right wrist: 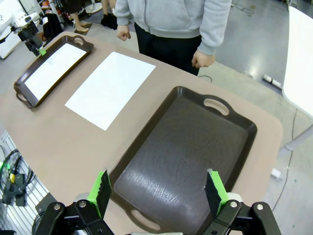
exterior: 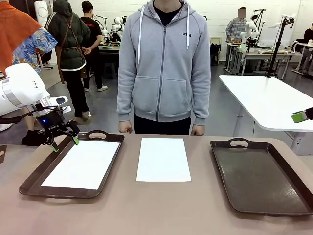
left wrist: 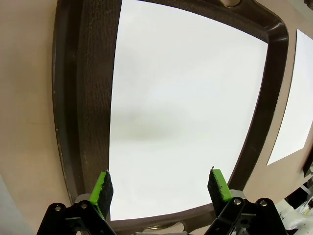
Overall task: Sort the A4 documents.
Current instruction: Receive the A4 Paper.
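two paper sheets to sort here. seeing the trayed sheet [exterior: 83, 164] flat inside the left tray [exterior: 29, 185], and a loose sheet [exterior: 163, 159] flat on the bare table [exterior: 146, 215], between the left tray and the right tray [exterior: 259, 178] and touching neither. reading the loose sheet's long axis as 12 to 6, with a short edge toward the person's fists [exterior: 125, 127] at the far side.

finding the left gripper [exterior: 65, 144] hanging over the left tray's 11 o'clock corner, spread fully wide, gripping nothing. puts the loose sheet at roughly 3 to 4 o'clock from there. same story from the left wrist: green pads [left wrist: 103, 188] well apart over the trayed sheet, nothing between.

seeing the right gripper [right wrist: 157, 185] spread wide too, empty, up over the 6 o'clock end of the right tray, loose sheet off at about 10 o'clock. guessing the left gripper is nearer, but hard to call.

can't judge left gripper's height off the table, right gripper's well above it. can't tell one sheet from a stack in the left tray. right gripper cut off at the front view's 3 o'clock edge.
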`<state>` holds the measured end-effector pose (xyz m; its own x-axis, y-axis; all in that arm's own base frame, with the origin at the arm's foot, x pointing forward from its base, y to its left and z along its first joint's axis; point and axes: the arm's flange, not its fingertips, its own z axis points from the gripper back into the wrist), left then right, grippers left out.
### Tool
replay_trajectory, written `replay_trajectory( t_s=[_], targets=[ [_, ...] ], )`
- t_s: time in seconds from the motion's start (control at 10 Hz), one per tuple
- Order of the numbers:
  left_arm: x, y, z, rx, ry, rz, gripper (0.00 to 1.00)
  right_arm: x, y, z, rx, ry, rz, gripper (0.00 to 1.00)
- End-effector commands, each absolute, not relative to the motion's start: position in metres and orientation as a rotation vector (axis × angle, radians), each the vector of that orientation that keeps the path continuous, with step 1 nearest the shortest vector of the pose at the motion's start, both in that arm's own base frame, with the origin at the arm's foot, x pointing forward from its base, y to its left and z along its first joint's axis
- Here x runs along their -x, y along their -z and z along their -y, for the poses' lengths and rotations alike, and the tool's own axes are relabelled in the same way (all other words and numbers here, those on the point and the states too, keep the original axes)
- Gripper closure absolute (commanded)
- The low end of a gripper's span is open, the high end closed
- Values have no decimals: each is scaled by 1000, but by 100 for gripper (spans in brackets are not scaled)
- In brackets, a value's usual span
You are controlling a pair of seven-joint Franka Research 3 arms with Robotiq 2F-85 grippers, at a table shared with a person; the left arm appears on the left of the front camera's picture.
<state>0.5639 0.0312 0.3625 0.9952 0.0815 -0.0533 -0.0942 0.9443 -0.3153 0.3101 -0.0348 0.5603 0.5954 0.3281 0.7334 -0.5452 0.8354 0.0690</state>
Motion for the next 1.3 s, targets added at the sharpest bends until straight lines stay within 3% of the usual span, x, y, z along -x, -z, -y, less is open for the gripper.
replay_trajectory(
  t_s=[0.0,0.2,0.6,1.0,1.2],
  targets=[
    [-564,-363,-32,302,-90,-43,0,-311,-559,34,-314,-521,781,0],
    [-565,-369,-22,291,-85,5,0,-311,-559,34,-314,-521,781,0],
    [-510,-452,-9,205,-16,292,0,-311,-559,34,-314,-521,781,0],
    [-411,-528,9,181,279,655,0,-311,-559,34,-314,-521,781,0],
    [-384,-545,13,210,483,776,0,-311,-559,34,-314,-521,781,0]
  ],
)
